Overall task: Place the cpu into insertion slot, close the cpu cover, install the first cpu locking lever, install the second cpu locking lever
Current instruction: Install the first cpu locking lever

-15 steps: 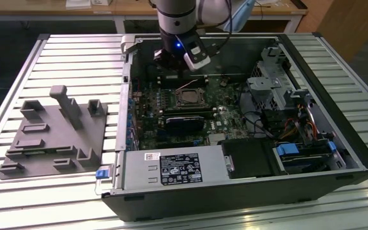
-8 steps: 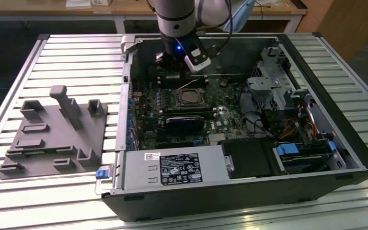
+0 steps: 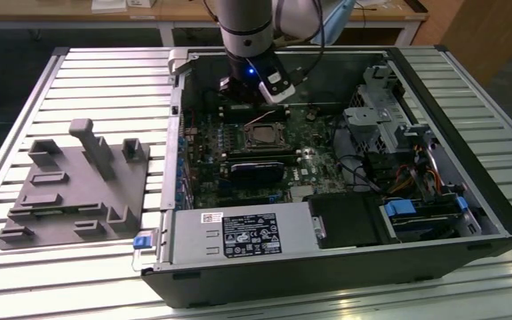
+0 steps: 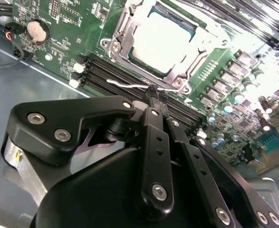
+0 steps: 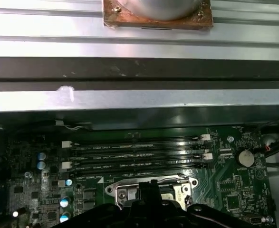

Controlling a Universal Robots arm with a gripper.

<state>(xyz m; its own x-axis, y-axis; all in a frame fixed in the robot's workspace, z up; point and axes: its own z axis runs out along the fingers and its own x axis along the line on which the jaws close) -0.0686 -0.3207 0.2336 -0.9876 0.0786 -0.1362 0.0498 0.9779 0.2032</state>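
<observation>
silvery cpu (image 4: 160,40) lies seated just beyond my gripper (image 4: 157,95); its fingers (image 4: 152,111) are pinched together, tips at the thin wire locking lever (image 4: 125,86) running crosswise between gripper and cpu.

In the first wrist view the gripper (image 5: 148,187) hides the middle of the cpu cover (image 5: 120,192), so just its silver corners peek out. In the second wrist view bright light washes out the cpu (image 4: 165,40), and the picture's edge cuts off part of the cover.
</observation>
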